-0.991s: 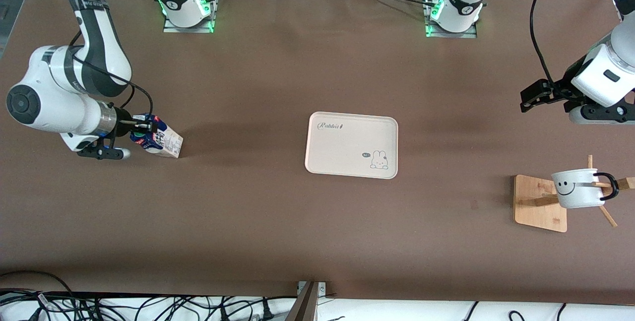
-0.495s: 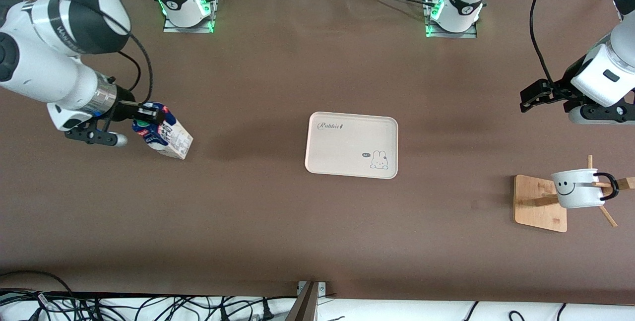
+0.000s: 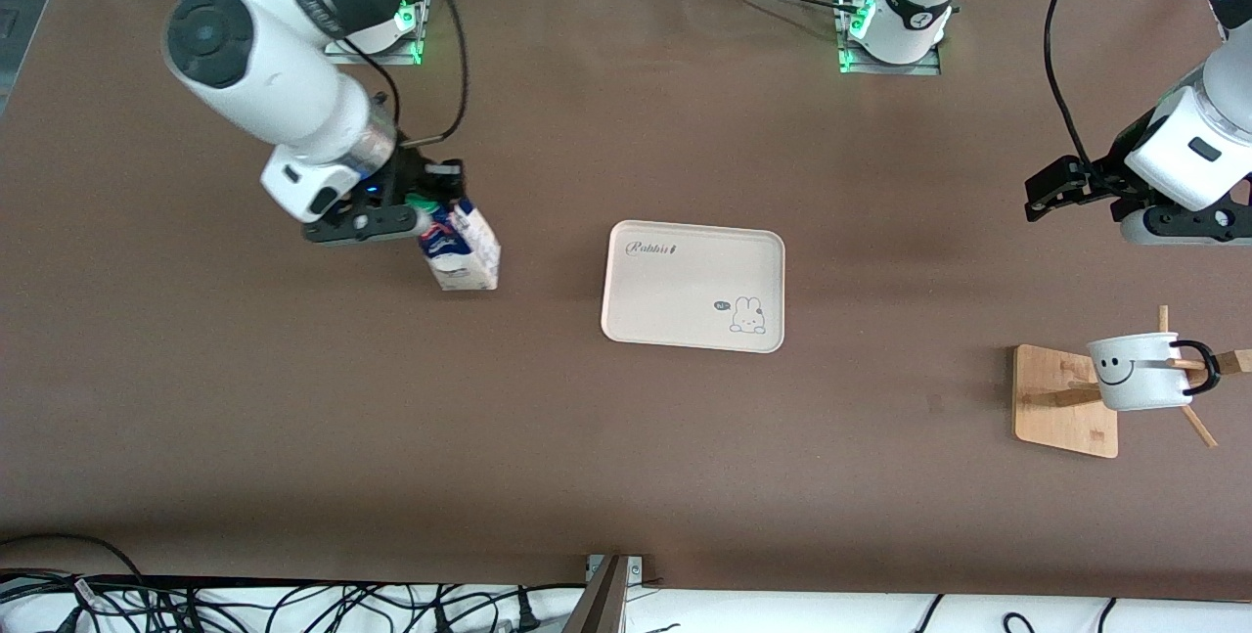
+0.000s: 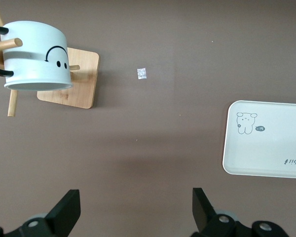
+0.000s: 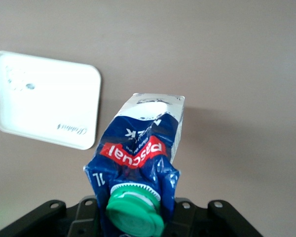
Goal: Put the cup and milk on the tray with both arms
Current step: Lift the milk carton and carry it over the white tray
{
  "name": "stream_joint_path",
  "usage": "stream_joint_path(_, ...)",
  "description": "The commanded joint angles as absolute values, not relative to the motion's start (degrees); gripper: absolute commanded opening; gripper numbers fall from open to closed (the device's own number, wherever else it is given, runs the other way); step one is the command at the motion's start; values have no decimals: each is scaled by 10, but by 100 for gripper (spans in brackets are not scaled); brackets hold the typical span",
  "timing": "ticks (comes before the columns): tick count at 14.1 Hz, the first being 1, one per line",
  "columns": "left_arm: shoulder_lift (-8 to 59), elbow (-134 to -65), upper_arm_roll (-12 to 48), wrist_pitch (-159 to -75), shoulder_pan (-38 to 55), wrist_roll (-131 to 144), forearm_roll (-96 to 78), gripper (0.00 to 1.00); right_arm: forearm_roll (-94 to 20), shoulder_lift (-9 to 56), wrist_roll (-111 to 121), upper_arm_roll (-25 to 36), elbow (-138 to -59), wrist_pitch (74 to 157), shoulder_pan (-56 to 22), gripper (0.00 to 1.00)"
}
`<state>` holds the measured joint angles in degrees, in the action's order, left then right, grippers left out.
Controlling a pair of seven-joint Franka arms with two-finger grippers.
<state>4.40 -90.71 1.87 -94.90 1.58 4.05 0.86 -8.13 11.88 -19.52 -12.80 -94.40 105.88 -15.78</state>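
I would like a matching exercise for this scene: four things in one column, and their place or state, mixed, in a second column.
Things:
1. milk
2. cup
3. tray
4. left gripper

Places or states:
A. lies flat and bare in the middle of the table
B. open, over the table near the left arm's end
C. hangs on the wooden rack
D. held at its top by the right gripper, in the air

Pairs: 1-D, 2-C, 3-A, 4-B
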Motion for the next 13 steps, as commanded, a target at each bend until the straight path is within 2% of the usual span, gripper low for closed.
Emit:
stream_joint_path(1, 49, -892, 19, -940, 12, 33, 1, 100, -84, 182, -191, -125, -869, 1024, -203, 30)
stream_joint_path(4, 49, -892, 19, -940, 12, 33, 1, 100, -85, 249, -238, -125, -781, 993, -220, 30)
stream_joint_path(9, 49, -892, 19, -940, 13, 33, 1, 100, -85, 315, -362, -124, -741, 1055, -267, 30)
stream_joint_path(13, 49, -892, 20, -940, 13, 33, 1, 100, -105, 330, -433, -124, -734, 1073, -298, 30)
